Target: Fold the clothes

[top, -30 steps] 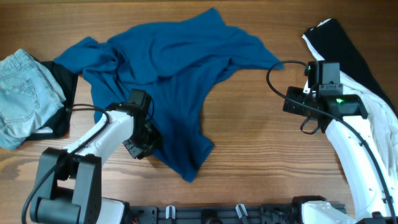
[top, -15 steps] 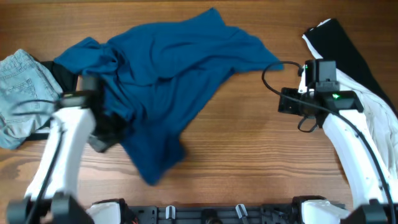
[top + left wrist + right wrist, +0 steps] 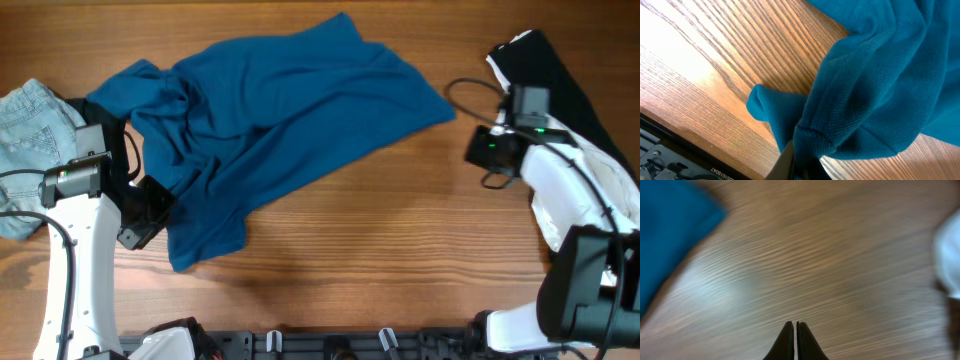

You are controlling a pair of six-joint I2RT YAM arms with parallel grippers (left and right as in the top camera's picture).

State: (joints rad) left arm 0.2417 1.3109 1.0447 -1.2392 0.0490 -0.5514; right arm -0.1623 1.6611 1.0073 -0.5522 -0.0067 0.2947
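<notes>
Shirt (image 3: 270,110) farther left, seemingly diagonal

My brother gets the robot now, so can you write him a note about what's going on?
Left gripper: shut on a bunched edge of the blue shirt.
Right gripper: shut, empty, over bare table.
Shirt lies rumpled mid-table; jeans at the left edge, black and white clothes at the right.
Done: nothing folded yet.
Left: flatten and fold the shirt, then the rest.
</notes>
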